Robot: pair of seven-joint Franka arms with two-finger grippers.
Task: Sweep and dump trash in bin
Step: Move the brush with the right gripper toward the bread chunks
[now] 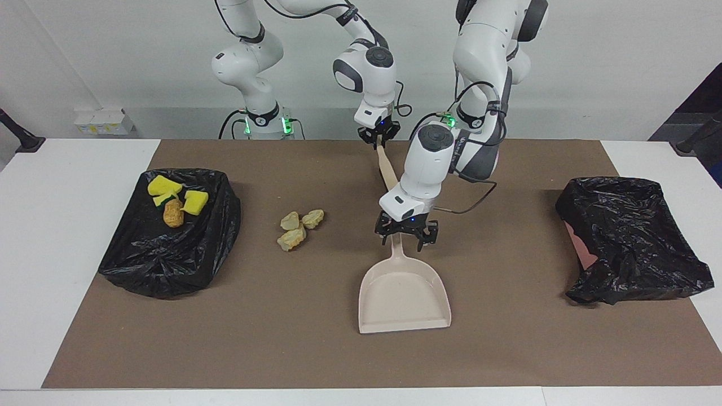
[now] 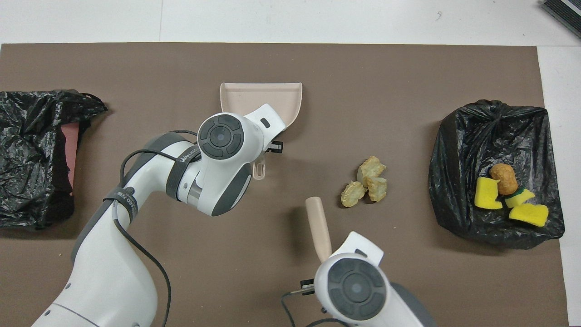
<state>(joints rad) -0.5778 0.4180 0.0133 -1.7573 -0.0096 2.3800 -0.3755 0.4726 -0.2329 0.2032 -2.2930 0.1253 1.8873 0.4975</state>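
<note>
The beige dustpan (image 1: pixel 404 299) (image 2: pixel 261 91) lies flat mid-table, its handle pointing toward the robots. My left gripper (image 1: pixel 403 245) is down on that handle and closing on it. My right gripper (image 1: pixel 379 141) is shut on the end of the beige brush (image 1: pixel 387 167) (image 2: pixel 317 225); the bristles are hidden by the right arm. Three pale lumps of trash (image 1: pixel 297 227) (image 2: pixel 366 182) lie on the mat beside the dustpan, toward the right arm's end. Yellow sponge chunks (image 1: pixel 194 202) (image 2: pixel 488 194) and an orange-brown lump (image 1: pixel 173 213) (image 2: pixel 503 178) rest on the black-bagged bin (image 1: pixel 163 254) (image 2: pixel 490 131).
A second black-bagged container (image 1: pixel 632 237) (image 2: pixel 32 154) sits at the left arm's end of the table. The brown mat (image 1: pixel 282 338) covers the work area, with white table around it.
</note>
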